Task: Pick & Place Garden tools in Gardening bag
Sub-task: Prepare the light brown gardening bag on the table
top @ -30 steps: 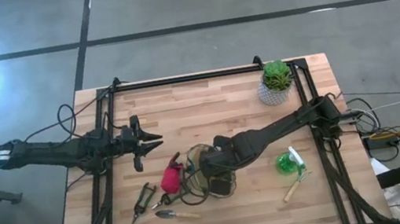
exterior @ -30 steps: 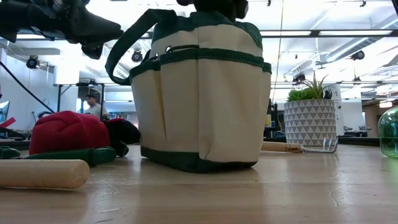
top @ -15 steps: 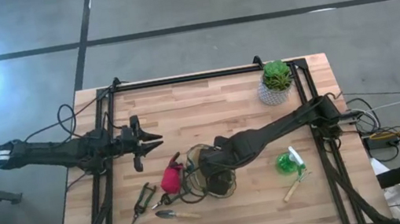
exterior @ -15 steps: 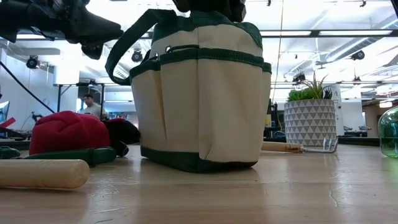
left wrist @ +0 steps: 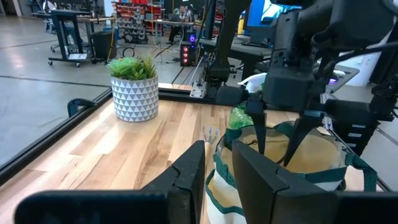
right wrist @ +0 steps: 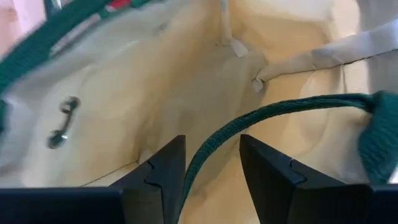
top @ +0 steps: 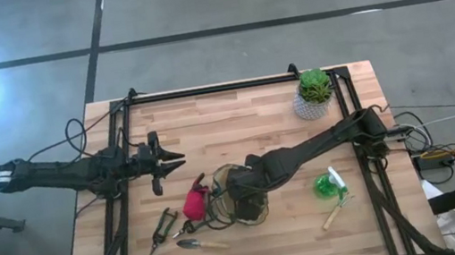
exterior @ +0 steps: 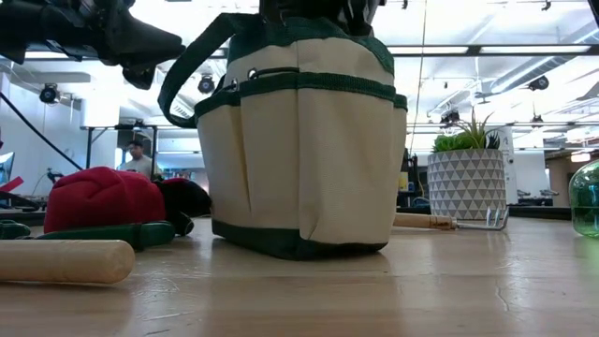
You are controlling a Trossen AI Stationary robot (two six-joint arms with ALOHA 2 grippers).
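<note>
Two dark jointed arms trailing black cables, tapered dark fingers (right wrist: 268, 174).
</note>
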